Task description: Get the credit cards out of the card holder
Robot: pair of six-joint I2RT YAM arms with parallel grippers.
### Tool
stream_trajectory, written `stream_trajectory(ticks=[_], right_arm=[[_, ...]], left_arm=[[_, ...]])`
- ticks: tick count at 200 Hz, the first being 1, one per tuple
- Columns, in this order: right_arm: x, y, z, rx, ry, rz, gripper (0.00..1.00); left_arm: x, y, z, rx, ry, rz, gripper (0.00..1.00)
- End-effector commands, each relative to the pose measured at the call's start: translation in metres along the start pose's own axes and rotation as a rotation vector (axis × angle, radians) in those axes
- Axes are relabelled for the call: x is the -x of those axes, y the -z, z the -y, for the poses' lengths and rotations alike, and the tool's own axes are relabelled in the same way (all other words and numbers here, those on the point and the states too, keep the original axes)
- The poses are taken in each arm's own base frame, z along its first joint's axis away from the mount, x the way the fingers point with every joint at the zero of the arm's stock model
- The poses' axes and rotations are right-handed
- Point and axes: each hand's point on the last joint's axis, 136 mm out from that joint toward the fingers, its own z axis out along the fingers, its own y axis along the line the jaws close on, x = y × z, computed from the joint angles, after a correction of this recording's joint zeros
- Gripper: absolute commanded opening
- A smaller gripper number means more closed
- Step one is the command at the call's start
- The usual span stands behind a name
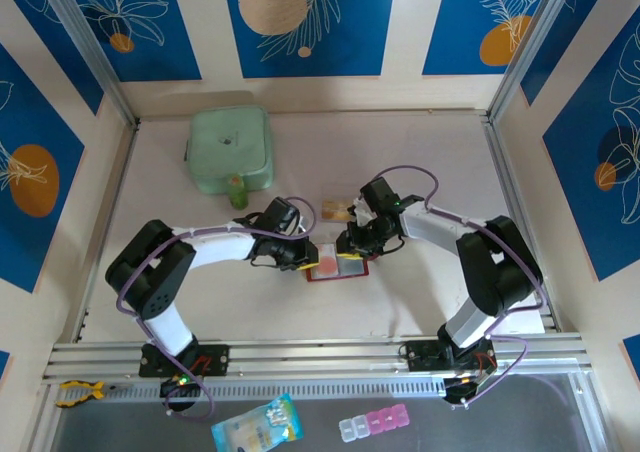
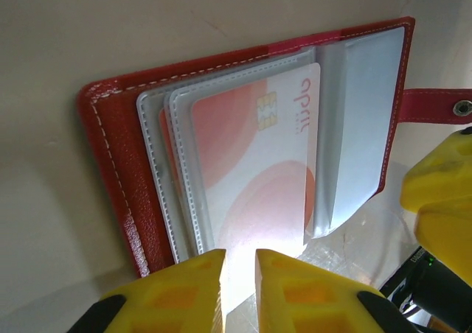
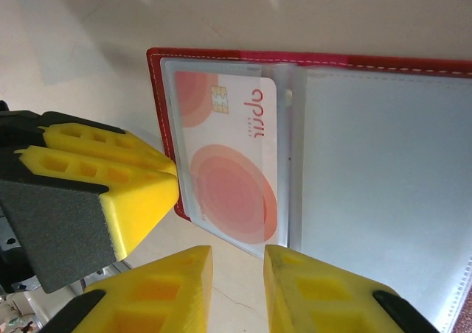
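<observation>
The card holder (image 1: 337,272) lies open on the table between my two grippers, dark red with pale clear sleeves (image 2: 354,127). A whitish credit card (image 2: 258,163) with red circles sticks partway out of a sleeve. Its back end runs under my left gripper (image 2: 239,263), whose yellow fingers stand a narrow gap apart over the card's face, not clamped on it. In the right wrist view that card (image 3: 236,149) sits in the left sleeve of the card holder (image 3: 158,90). My right gripper (image 3: 237,256) is open at the holder's back edge, bare table between its fingers. Tan cards (image 1: 338,210) lie behind the holder.
A mint-green square pouch (image 1: 230,149) sits at the back left, a small green object (image 1: 237,190) just in front of it. My left gripper (image 1: 310,262) and right gripper (image 1: 352,246) are close together. A blue packet (image 1: 257,424) and a pill box (image 1: 372,424) lie below the front rail.
</observation>
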Motion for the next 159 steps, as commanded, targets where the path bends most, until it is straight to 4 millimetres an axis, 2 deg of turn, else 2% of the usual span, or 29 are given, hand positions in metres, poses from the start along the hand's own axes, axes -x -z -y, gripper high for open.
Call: stream_trajectory(ticks=[1,90,159], right_arm=[[0.001,-0.001,-0.007,0.002,-0.001,-0.012,0.25],[0.001,-0.011,-0.009,0.002,0.012,-0.052,0.25],[0.0,-0.024,-0.009,0.001,0.022,-0.077,0.23]], left_arm=[[0.001,0.0,-0.004,-0.004,-0.012,0.001,0.17],[-0.001,-0.004,-0.019,0.019,0.013,-0.014,0.15],[0.0,-0.002,-0.018,0.017,0.014,-0.015,0.13]])
